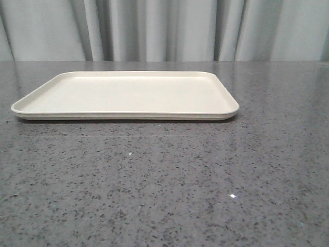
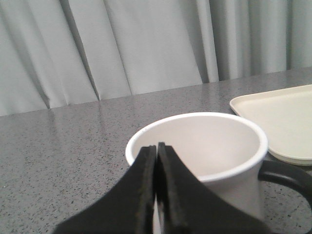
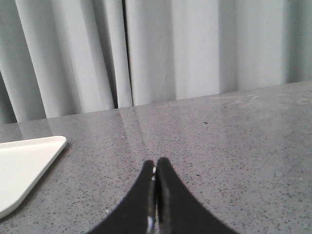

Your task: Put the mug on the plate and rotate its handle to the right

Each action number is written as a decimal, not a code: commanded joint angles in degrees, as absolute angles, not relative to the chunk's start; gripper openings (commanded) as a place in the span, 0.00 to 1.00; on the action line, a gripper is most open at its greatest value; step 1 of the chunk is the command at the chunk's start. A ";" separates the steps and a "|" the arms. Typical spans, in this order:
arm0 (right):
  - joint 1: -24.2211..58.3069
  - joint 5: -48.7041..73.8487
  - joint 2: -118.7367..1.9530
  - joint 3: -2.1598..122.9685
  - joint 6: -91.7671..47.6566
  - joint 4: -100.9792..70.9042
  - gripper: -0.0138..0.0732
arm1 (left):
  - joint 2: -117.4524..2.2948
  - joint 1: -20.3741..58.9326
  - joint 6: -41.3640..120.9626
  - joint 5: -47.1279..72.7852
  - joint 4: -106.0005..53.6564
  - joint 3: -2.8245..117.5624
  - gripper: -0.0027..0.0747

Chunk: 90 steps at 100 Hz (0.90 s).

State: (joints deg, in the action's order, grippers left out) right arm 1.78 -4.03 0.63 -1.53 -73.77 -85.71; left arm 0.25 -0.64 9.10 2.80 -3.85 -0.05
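On my left wrist feed, the left gripper (image 2: 156, 148) has its black jaws pressed together, empty, right in front of the white cylindrical mug (image 2: 209, 151). The mug stands upright on the speckled grey stone table (image 2: 63, 146), mouth open, plain white inside. Its glossy black loop handle (image 2: 287, 178) points sideways toward the large flat cream-white rectangular plate (image 2: 280, 122), which lies just beyond, apart from the mug. The mug's lower body is cut off and I can't see any print on it. On the right wrist feed, the right gripper (image 3: 155, 168) has its jaws together too, over bare table. In the front view the plate lies with its long side across, pale grey curtains (image 1: 164, 28) behind; the mug isn't visible there.
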 commanded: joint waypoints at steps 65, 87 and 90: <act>1.63 -4.81 1.79 -1.53 -74.04 -85.53 0.08 | 1.93 -0.27 8.61 -7.30 -5.10 -0.55 0.01; 1.63 -4.69 1.79 -1.53 -74.93 -85.33 0.08 | 1.93 -0.27 8.61 -7.55 -5.21 -0.55 0.01; 1.63 -4.63 1.79 -1.53 -75.39 -85.21 0.08 | 1.93 -0.27 8.61 -7.55 -5.21 -0.55 0.01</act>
State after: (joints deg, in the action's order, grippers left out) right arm 1.78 -4.31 0.63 -1.53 -73.99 -85.80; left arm 0.25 -0.64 9.13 -2.35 -4.59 -0.05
